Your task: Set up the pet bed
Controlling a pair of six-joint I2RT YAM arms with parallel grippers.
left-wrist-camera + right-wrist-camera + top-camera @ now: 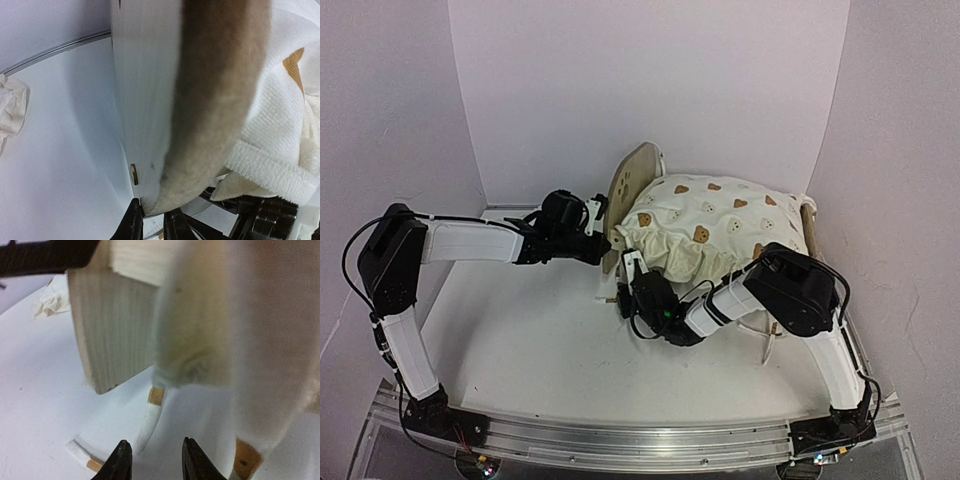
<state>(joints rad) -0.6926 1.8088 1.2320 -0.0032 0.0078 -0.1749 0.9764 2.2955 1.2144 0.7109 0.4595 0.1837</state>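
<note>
Fingers (132,226) (left) pinch the pale, rounded plywood pet bed (631,178).

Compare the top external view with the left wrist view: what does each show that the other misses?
Only the top external view shows the pet bed end to end, with the bear-print cushion spread along its whole length, and the right gripper low at the bed's near side. Only the left wrist view shows a crumpled cream cloth at its left edge and a small round fastener in the headboard. Both show the headboard, the cushion's fabric and the left gripper close against the headboard.
</note>
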